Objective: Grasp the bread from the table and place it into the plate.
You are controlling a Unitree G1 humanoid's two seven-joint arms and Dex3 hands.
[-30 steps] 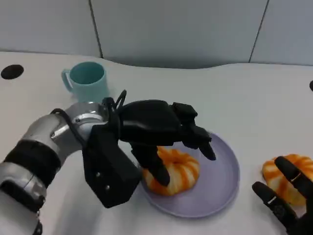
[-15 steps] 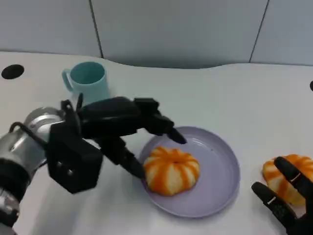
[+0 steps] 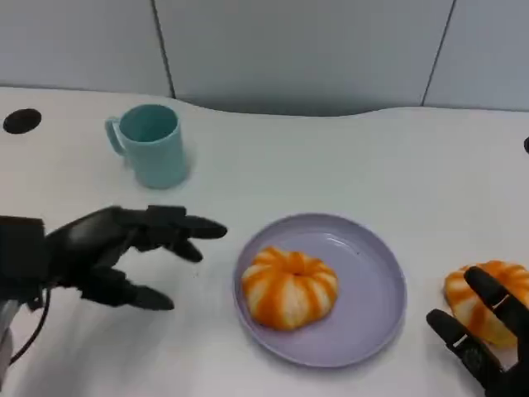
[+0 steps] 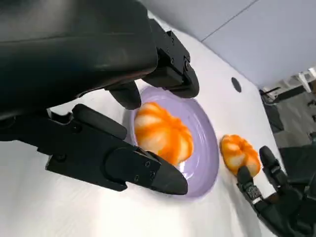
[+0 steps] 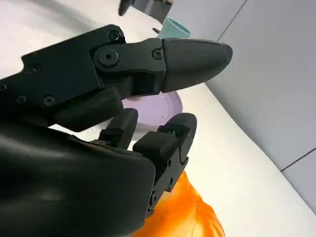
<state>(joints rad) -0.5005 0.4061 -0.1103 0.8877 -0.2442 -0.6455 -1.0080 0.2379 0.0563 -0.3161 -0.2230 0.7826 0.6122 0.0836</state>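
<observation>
In the head view, a round orange-and-white striped bread bun (image 3: 289,288) sits inside the shallow lavender plastic plate (image 3: 376,318), toward its left side, while a second bun of the same kind (image 3: 478,304) lies on the white surface (image 3: 331,165) well to the right of the plate, just beside the right robot hand (image 3: 488,335), whose fingers are spread and hold nothing. The left robot hand (image 3: 107,248) hangs left of the plate, open and empty, fingers pointing toward the rim; a teal ceramic mug (image 3: 151,145) stands farther back. The left wrist view shows the plated bun between that hand's spread fingers (image 4: 128,168) and apart from them, with the second bun beyond the plate's far edge. The right wrist view shows an orange curve of the table bun close under the parted fingers of the right hand — contact cannot be told. The bun looks light, soft and easily dented, with a ridged dome that should not slip; a gentle wrap around its sides, low on the widest part, would likely suit it better than a top pinch.
</observation>
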